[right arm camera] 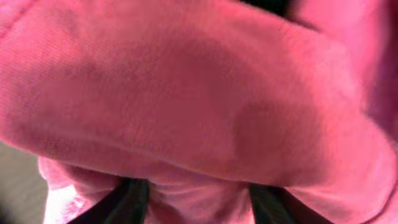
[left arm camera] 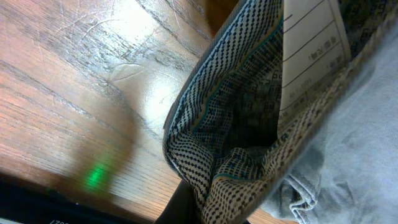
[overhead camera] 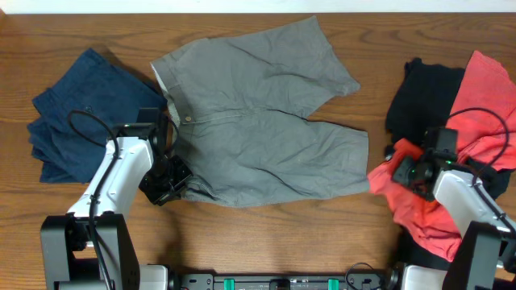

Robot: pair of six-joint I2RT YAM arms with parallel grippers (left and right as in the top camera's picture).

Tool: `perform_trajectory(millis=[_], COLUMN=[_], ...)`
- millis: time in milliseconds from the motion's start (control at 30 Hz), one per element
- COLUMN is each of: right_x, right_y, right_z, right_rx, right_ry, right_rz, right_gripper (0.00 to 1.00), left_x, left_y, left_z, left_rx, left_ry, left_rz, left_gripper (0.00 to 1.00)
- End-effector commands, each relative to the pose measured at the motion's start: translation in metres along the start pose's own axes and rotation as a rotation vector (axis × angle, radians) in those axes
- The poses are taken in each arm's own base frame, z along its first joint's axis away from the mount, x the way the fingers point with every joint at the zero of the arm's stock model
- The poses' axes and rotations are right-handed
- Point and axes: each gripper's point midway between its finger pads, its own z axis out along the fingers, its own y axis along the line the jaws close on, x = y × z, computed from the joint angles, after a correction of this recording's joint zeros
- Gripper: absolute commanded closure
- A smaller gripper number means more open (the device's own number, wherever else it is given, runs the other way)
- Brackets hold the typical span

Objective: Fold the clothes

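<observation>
While the grey shorts [overhead camera: 266, 129] lie spread and unfolded mid-tabletop [overhead camera: 266, 242], the left end effector [overhead camera: 176, 179] is pinched shut on their waistband, and the right end effector [overhead camera: 405, 171], on the crumpled coral-red piece [overhead camera: 484, 89], is partly open, so folding seems barely begun.

Bare surface [overhead camera: 266, 242] is recorded along the front edge; the centre is covered by the grey shorts [overhead camera: 266, 121]. The gap toward the coral-red piece [overhead camera: 484, 89] is nearly closed at the front; that toward the navy shorts [overhead camera: 81, 113] is occupied by the left arm [overhead camera: 113, 181].
</observation>
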Motion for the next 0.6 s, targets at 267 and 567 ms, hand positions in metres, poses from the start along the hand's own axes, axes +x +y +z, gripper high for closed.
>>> perform_trajectory(millis=[267,567], right_x=[-0.025,-0.067], right_y=[-0.146,-0.046], right_z=[-0.014,-0.022], right_rx=[0.466,-0.193], right_ry=[-0.081,-0.038], right_rz=[0.446,0.169], right_gripper=[0.46,0.25], left_x=[0.0,-0.002], left_y=[0.003,0.002], left_z=[-0.002,-0.002], left_rx=[-0.007,-0.002], left_ry=[-0.009,-0.016], left_rz=[0.013,0.014], left_gripper=[0.93,0.9])
